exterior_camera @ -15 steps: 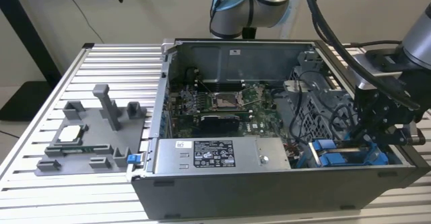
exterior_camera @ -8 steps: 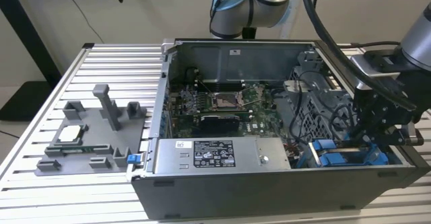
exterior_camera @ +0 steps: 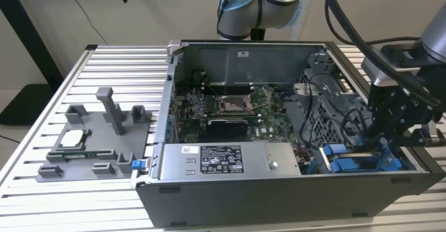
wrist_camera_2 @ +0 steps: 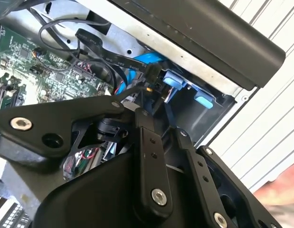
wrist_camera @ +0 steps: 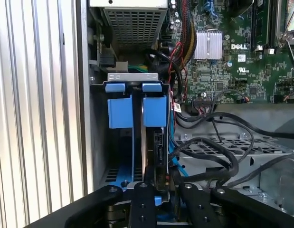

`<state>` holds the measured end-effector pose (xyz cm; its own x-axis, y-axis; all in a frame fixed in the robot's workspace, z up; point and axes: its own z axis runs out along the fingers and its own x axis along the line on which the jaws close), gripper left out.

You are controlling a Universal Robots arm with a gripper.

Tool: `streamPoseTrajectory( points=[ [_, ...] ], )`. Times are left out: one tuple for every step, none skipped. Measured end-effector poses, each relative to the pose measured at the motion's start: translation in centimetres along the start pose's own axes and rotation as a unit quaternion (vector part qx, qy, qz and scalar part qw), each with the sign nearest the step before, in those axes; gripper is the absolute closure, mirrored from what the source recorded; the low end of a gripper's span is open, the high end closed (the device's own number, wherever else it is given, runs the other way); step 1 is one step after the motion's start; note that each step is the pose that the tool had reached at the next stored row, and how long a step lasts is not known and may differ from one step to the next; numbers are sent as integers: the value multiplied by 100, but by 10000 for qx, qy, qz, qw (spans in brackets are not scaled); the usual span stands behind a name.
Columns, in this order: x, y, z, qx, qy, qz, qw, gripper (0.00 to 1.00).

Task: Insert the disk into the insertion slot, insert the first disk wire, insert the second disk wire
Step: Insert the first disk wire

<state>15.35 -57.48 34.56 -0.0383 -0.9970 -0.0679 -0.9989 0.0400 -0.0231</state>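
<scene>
In the exterior view my gripper [exterior_camera: 390, 140] reaches down into the grey drive cage at the case's right front corner, beside blue tabs [exterior_camera: 348, 161]. In the first wrist view the insertion slot [wrist_camera: 119, 156] is marked by blue tabs [wrist_camera: 154, 110] at its mouth. The disk [wrist_camera: 158, 147] stands edge-on in it, its dark end facing my gripper [wrist_camera: 158, 179], which is right at that end. A blue wire with a black connector [wrist_camera_2: 153, 73] hangs just beyond my gripper [wrist_camera_2: 158, 121] in the second wrist view. Nothing is gripped.
A grey labelled power-supply box [exterior_camera: 223, 161] sits left of the cage, with the motherboard [exterior_camera: 230, 106] behind it. Black cable loops [wrist_camera: 218, 147] lie over the metal cage beside the disk. A grey fixture [exterior_camera: 97, 138] stands on the slatted table [exterior_camera: 42, 200].
</scene>
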Motion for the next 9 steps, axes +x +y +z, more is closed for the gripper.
streamPoseTrajectory(
  points=[
    [0, 0, -6, 0, 0, 0, 10000, 0],
    [-1, -1, -16, 0, 1, 0, 10000, 0],
    [-2, -1, -30, -1, 1, 0, 10000, 0],
    [-3, -1, -44, -1, 1, 0, 10000, 0],
    [-4, -1, -60, -3, 1, 0, 10000, 0],
    [-5, -2, -76, -3, 1, 0, 10000, 0],
    [-6, -2, -91, -3, 1, 0, 10000, 0],
    [-7, -2, -105, -3, 1, 0, 10000, 0],
    [-8, -3, -119, -4, 1, 1, 10000, 0]
  ],
)
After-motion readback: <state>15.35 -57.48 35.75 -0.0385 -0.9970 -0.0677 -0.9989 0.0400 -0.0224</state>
